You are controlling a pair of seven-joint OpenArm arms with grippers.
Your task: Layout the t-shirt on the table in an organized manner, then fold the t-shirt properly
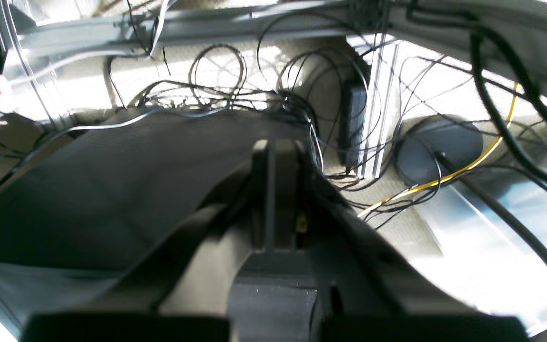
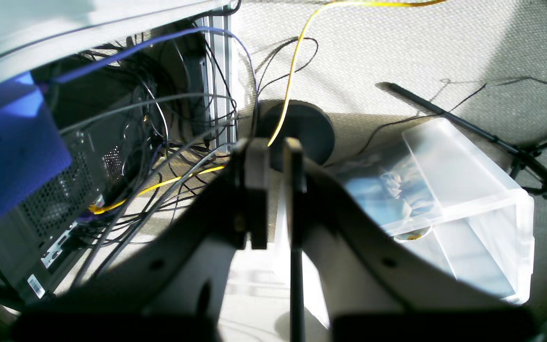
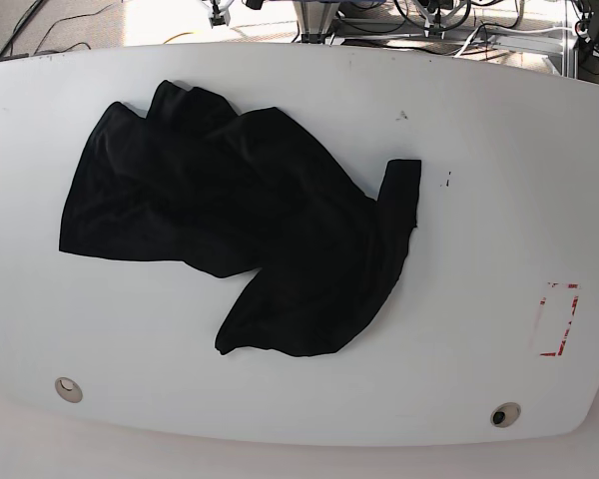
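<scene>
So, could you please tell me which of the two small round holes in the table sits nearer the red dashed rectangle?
The dark hole at the front edge, base view's right, just below the red dashed rectangle; the pale hole sits far across the table.

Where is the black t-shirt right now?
In the base view, the t-shirt lies crumpled on the left and middle of the white table, far left of the red dashed rectangle.
</scene>
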